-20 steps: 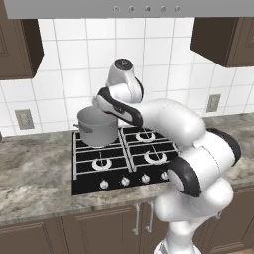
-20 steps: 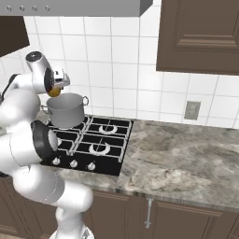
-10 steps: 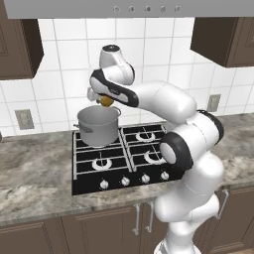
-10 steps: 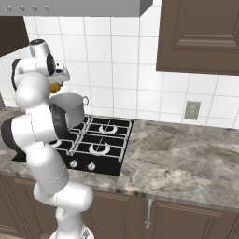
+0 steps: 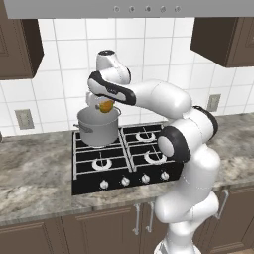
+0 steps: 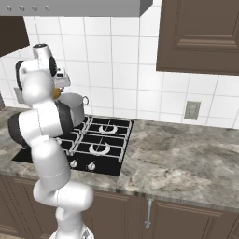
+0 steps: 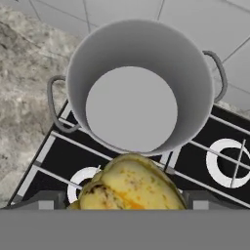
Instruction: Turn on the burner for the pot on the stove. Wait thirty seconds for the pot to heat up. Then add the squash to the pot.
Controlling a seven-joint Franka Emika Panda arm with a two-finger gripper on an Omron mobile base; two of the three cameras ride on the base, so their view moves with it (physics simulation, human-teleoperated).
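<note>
White tiles and dark cabinets frame our kitchen, where the stove (image 5: 121,158) sits sunk in a mottled stone surface (image 5: 34,168). We now have the squash (image 5: 105,106) carried up over the pot (image 5: 98,127), which stands on the rear left burner. A second ago our arm was lower and bent across the stove with the squash beside the pot; since then it has swung up and leftward, and the squash hangs just above the pot's rim. Our gripper (image 5: 103,104) has its jaws spread wide around the squash, gripping it. From the hand camera, the squash (image 7: 131,184) sits between the fingers at the near edge of the pot (image 7: 139,83), not quite over the centre of its bare inside. We judge the carrying nearly done: a small shift farther over the opening, then a release, should drop it in. We cannot tell whether the burner is lit.
</note>
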